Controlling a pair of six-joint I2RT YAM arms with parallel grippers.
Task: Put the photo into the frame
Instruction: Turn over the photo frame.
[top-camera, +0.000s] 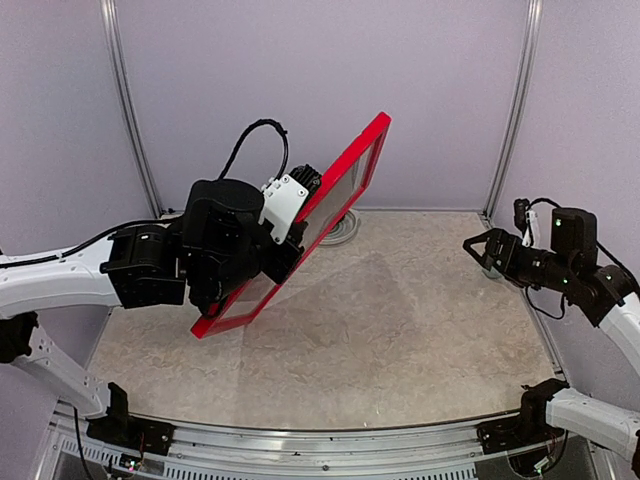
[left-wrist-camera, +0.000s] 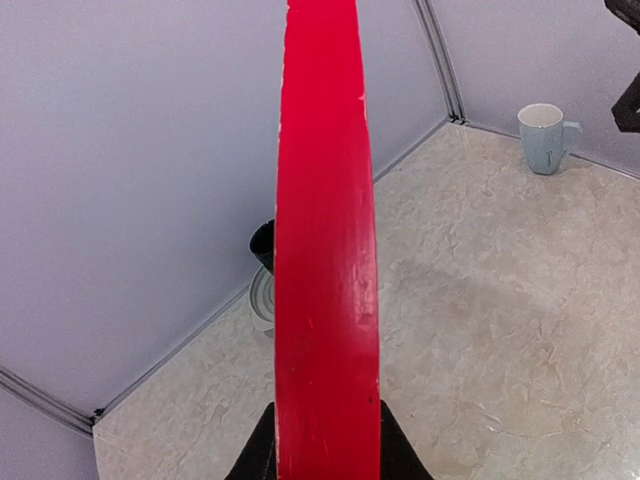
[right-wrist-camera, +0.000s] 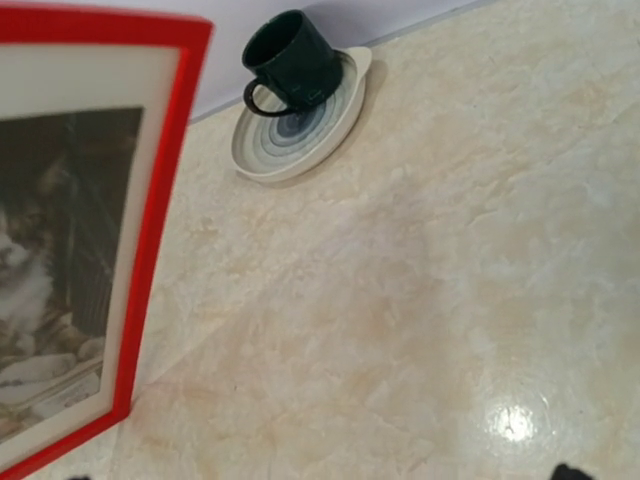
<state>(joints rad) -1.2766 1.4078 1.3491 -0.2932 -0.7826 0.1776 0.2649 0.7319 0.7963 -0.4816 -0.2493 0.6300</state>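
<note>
- The left arm reaches in from the left side of the top view, its dark wrist turned toward the middle of the table (top-camera: 400, 330).
- The left gripper (left-wrist-camera: 327, 460) is clamped on the frame (top-camera: 340, 195). In its wrist view one black finger shows on each side of the red edge, pressed against it.
- The frame stands tilted on a diagonal, low corner toward the near left and high corner toward the far wall. Its glazed face looks to the right. Whether the low corner meets the table cannot be told.
- The photo (right-wrist-camera: 50, 270) sits inside the frame. The right wrist view shows the grey cat behind a white mat (right-wrist-camera: 155, 180), with part of the red border round it.
- Behind the frame, by the far wall, a ringed plate (right-wrist-camera: 330, 120) lies on the table, and a dark green mug (right-wrist-camera: 290, 55) stands on it. From above, only part of the plate shows past the frame.
- The middle and right of the marbled table top show a faint shadow of the frame.
- The right gripper (top-camera: 478, 252) hovers at the right side, well apart from the frame. Its jaws are spread wide, pointing left, and they grasp nothing.
- A pale mug (left-wrist-camera: 545, 138) stands upright in the far right corner, close to the right gripper.
</note>
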